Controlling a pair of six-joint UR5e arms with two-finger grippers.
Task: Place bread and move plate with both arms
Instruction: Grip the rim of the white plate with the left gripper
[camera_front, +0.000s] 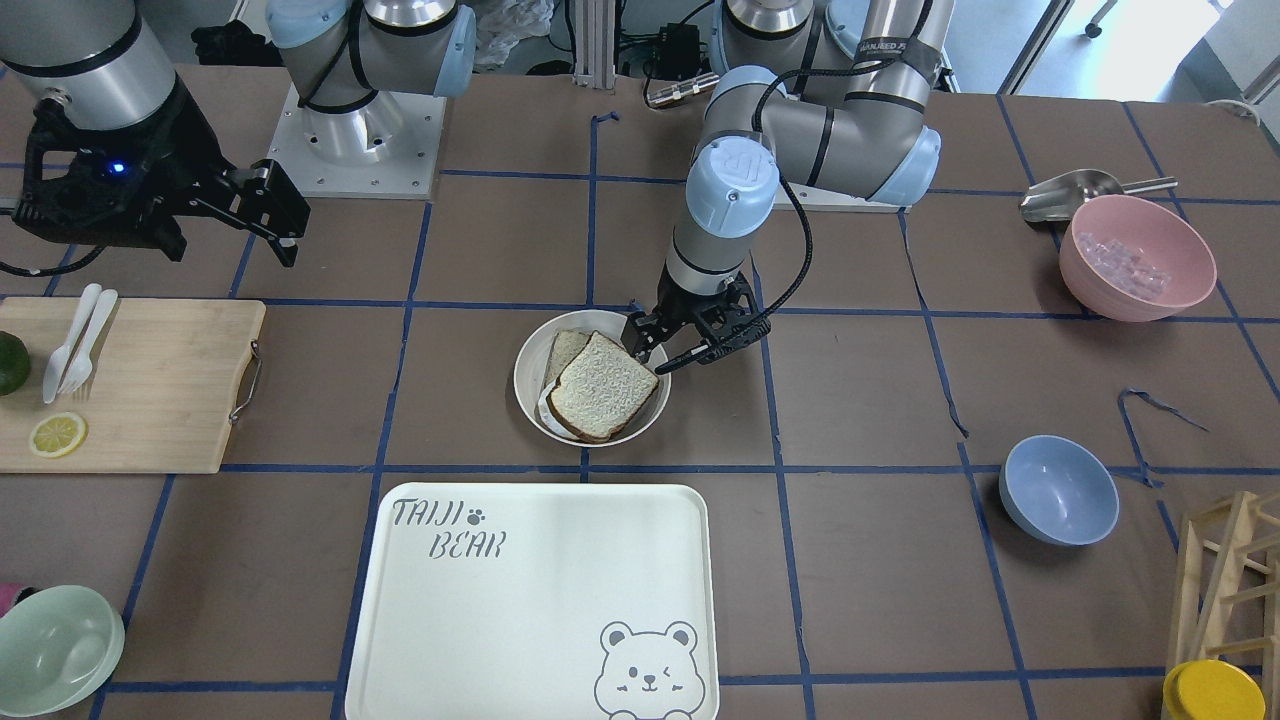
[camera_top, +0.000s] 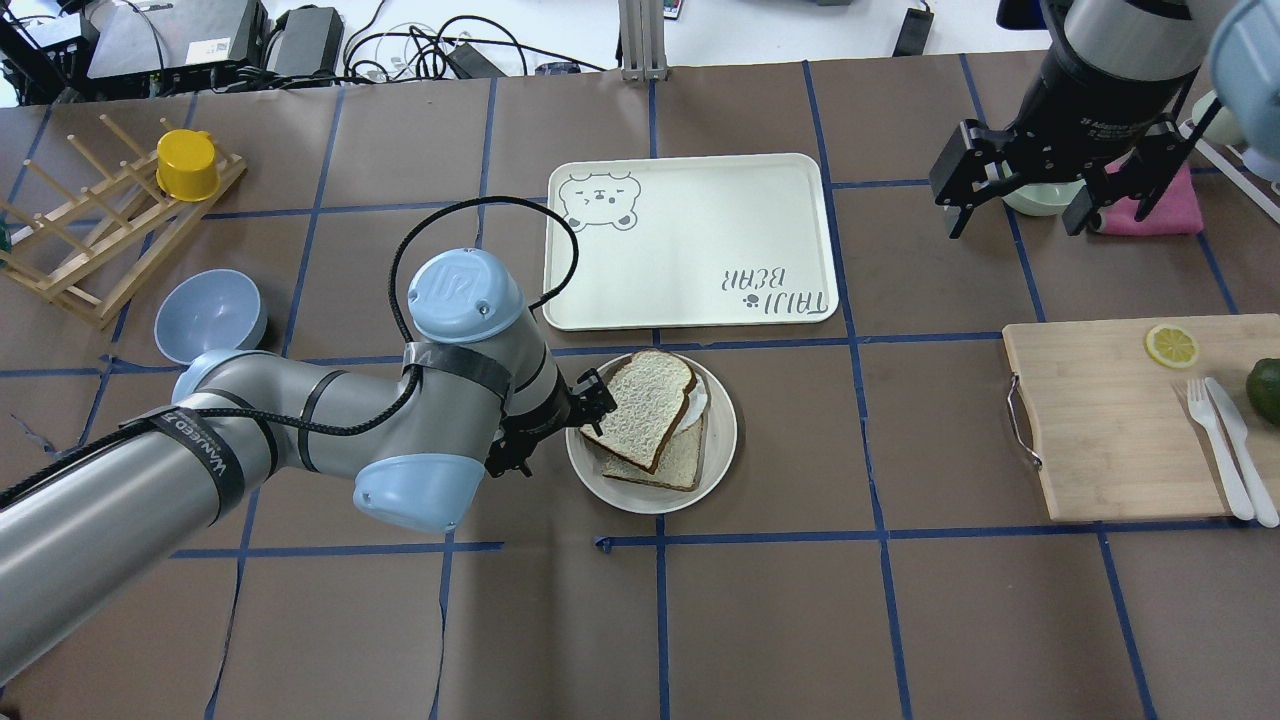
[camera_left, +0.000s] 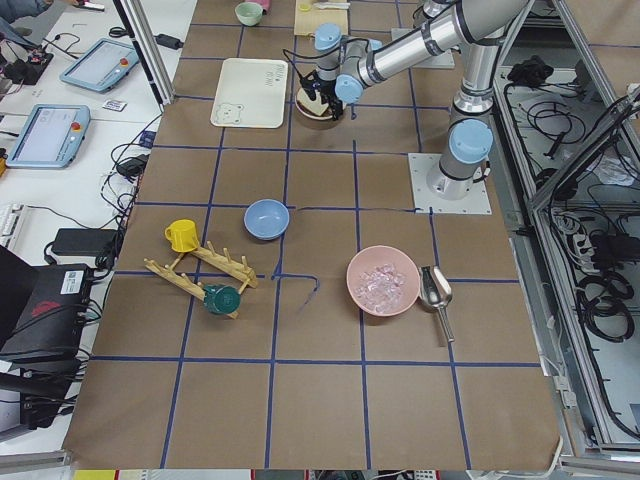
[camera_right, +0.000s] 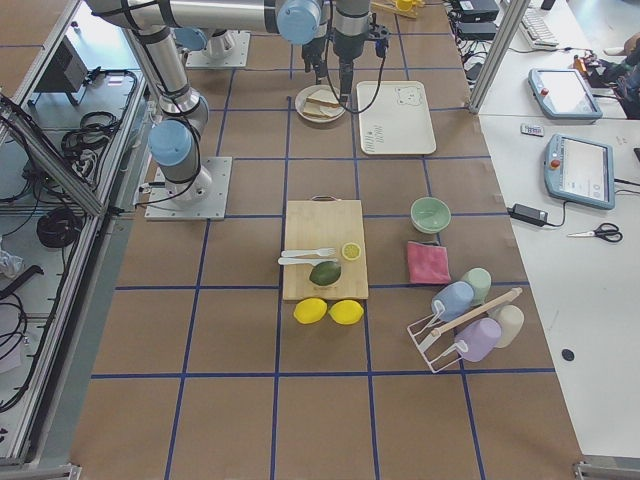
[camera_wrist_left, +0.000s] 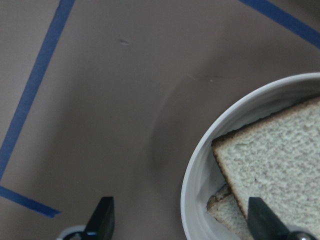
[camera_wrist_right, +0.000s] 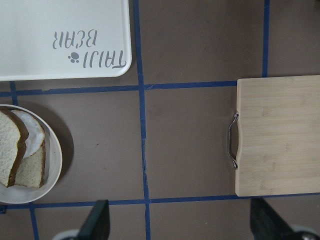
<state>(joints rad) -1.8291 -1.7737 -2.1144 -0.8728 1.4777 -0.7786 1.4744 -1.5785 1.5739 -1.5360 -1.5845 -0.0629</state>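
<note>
Bread on plate, just beside left hand (splayed wide)

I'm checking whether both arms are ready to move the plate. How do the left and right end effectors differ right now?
Height: the left end effector is down at the plate, while the right end effector hangs well above the table.
Position: the left one's fingers straddle the plate's rim, one over the bread. The right one is off to the side, nearer the cutting board.
Shared: both are open and hold nothing.
</note>
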